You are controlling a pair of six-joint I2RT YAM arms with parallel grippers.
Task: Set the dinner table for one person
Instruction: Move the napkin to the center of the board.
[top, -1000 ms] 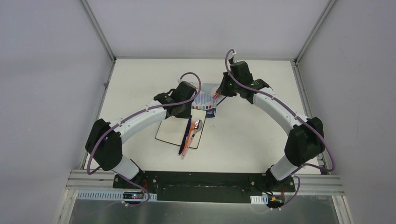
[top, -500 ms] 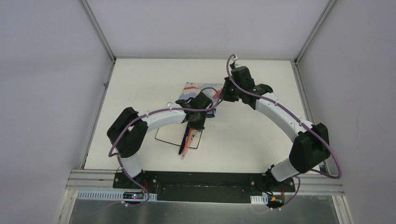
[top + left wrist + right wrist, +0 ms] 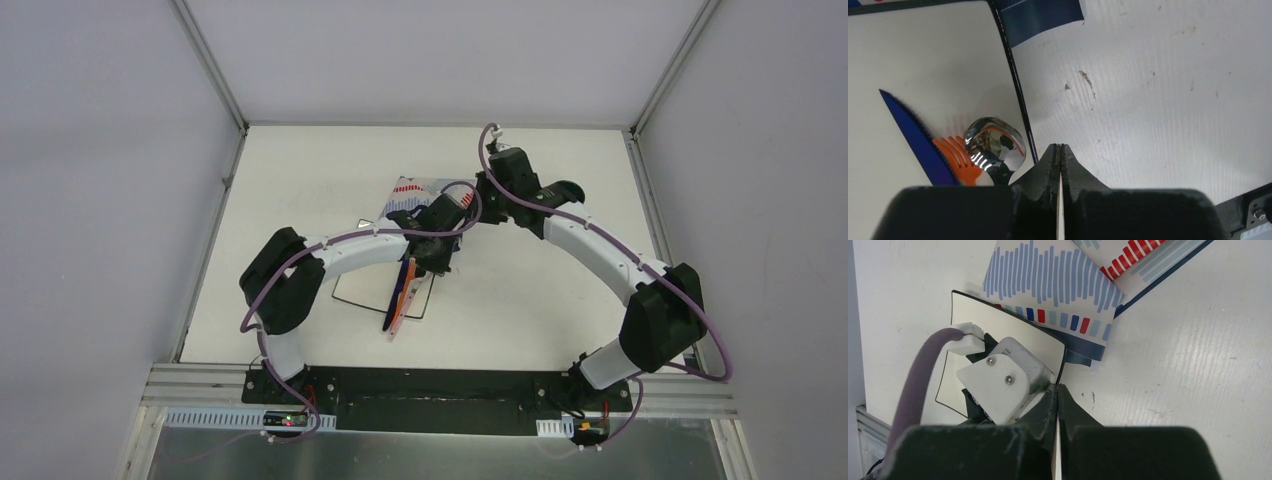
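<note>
Worktop (image 3: 540, 290): matte white, grey rails on its edges. It lies directly under both arms and carries everything.

On it, centre-left: white square plate (image 3: 360, 285) with a thin dark rim. Striped cloth (image 3: 1058, 285) lies folded at the plate's far corner and appears to run under the rim there.

Cutlery is bunched on the right part of the plate:
- blue knife (image 3: 918, 140)
- orange fork (image 3: 955, 152)
- metal spoon (image 3: 994, 145)

Top view: the bundle's long axis runs far to near, leaning left toward the arm bases. The handles overhang the plate's near rim. The working ends point away from the bases.

Left end effector (image 3: 1058, 147): jaws pressed together, nothing between them. Its tips are over bare worktop just outside the plate's right rim. In the left wrist view the spoon bowl sits just to the left of the tips, across the rim.

Right end effector (image 3: 1057, 386): also closed and empty. It is further back, looking down on the left wrist and the plate corner, beside the cloth.

Judgement: the left arm is the nearer one to the cutlery and the right arm to the cloth. Nothing is laid out as a place setting yet. To take a utensil, the left jaws would need to open and shift left over the rim, closing across the handle line.
</note>
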